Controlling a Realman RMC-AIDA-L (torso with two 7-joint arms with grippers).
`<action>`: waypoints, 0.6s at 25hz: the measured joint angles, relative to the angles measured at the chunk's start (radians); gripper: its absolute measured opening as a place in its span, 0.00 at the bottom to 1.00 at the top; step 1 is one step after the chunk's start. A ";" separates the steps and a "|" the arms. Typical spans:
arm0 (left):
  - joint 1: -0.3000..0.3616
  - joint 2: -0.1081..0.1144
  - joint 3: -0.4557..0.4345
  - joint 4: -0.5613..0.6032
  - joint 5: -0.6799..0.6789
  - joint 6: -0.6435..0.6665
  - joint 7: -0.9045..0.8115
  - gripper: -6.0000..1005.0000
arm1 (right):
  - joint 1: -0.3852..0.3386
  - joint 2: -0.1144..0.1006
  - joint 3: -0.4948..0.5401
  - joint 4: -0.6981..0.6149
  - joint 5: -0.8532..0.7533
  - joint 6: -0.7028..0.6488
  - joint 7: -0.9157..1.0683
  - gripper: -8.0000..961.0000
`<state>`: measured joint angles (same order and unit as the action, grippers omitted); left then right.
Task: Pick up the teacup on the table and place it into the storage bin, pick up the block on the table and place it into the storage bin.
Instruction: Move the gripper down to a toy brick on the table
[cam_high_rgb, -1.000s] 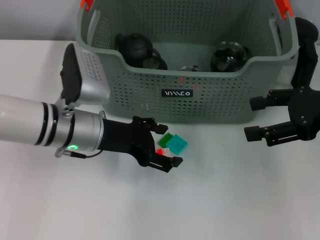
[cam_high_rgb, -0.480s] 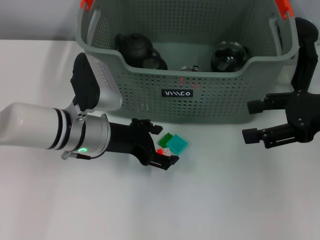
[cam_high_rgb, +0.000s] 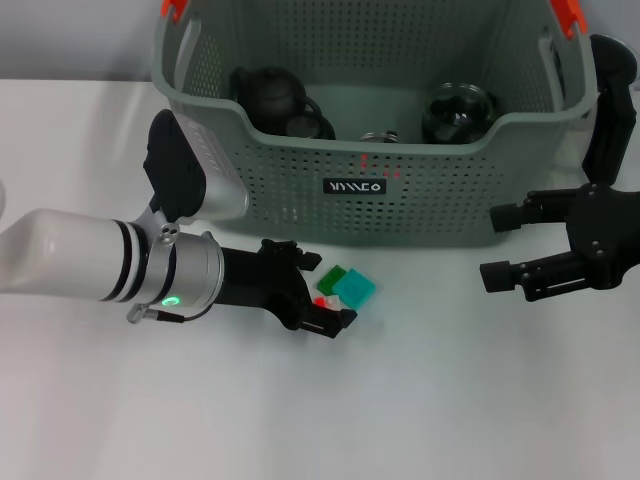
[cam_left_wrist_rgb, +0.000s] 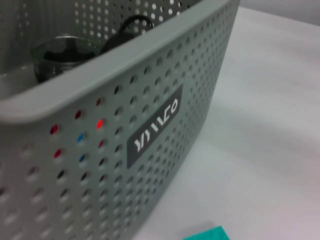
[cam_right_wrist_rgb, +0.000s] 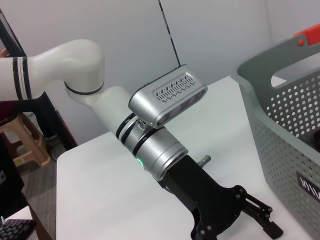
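Lowered since a second ago, the left gripper (cam_high_rgb: 322, 294) sits unclenched beside the teal block (cam_high_rgb: 355, 289) on the table (cam_high_rgb: 450, 400) before the storage bin (cam_high_rgb: 420, 205); small, rigid, light—pinch its flat sides.

You see a white counter (cam_high_rgb: 420, 400) carrying the storage bin (cam_high_rgb: 300, 190) and, just before it, small green blocks (cam_high_rgb: 350, 285).
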<state>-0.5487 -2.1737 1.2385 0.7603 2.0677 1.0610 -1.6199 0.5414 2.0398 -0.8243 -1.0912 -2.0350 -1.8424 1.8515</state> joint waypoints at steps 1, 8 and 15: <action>-0.001 0.000 0.003 -0.003 0.000 -0.004 0.000 0.95 | 0.000 0.000 0.000 0.000 0.000 0.000 0.000 0.99; -0.003 -0.001 0.039 -0.012 -0.006 -0.040 0.000 0.95 | -0.006 0.002 0.000 0.001 -0.001 0.000 -0.003 0.99; -0.007 -0.003 0.069 -0.012 -0.006 -0.065 -0.018 0.95 | -0.009 0.005 0.001 0.001 -0.002 0.002 -0.004 0.99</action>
<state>-0.5557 -2.1768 1.3070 0.7485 2.0616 0.9965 -1.6379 0.5326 2.0445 -0.8236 -1.0906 -2.0371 -1.8407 1.8473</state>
